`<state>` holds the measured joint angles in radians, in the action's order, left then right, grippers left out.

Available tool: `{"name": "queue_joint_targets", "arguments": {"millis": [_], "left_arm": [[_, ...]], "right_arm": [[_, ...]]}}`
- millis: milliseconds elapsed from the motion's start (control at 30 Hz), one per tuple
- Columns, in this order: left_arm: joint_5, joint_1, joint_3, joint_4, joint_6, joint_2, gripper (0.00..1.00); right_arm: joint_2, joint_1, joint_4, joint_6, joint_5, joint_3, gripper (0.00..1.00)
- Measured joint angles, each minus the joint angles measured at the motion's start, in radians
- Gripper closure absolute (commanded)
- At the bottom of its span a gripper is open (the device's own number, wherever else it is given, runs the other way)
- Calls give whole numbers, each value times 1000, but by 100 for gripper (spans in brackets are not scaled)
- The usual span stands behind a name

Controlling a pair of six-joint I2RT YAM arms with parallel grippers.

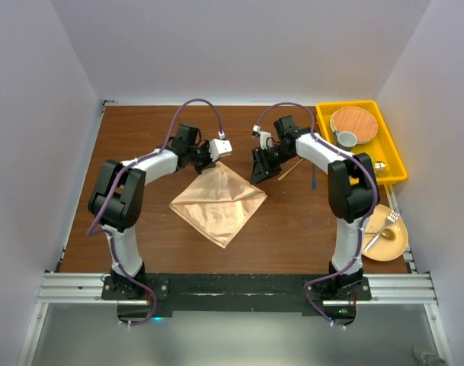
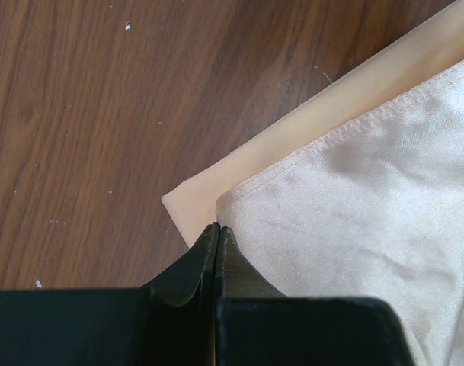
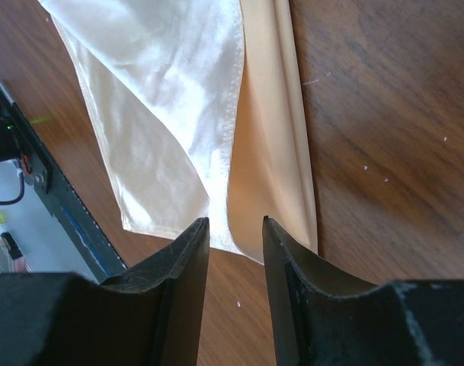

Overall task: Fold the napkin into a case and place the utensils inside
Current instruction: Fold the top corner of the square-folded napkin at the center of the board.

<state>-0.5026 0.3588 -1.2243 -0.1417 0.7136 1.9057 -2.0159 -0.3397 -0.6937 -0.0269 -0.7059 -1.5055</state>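
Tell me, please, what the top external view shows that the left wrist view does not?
Only top external: the yellow tray holding a wood-toned plate, and a fork on the tan plate. Only left wrist: the stitched hem on the upper layer of the napkin, with the left pincer closed at its corner. Both: the folded napkin on the brown table.

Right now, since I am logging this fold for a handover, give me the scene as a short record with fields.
napkin: folded over on the table, two layers, edges offset
left pincer: shut at the upper layer's corner; grip on cloth unclear
right pincer: open, jaws apart over a napkin corner
fork and spoon: on the yellow plate, not in the napkin
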Motion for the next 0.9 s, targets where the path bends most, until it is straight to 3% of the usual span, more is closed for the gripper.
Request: {"name": "queue_joint_targets", "arguments": {"millis": [167, 400, 900], "left_arm": [[1, -5, -5, 2, -8, 11, 100], [2, -11, -8, 7, -24, 26, 100], [27, -14, -11, 25, -48, 43, 100]], "right_arm": [[-11, -2, -3, -6, 8, 9, 63], [-12, -9, -2, -16, 16, 13, 74], [-16, -13, -10, -42, 73, 48, 77]]}}
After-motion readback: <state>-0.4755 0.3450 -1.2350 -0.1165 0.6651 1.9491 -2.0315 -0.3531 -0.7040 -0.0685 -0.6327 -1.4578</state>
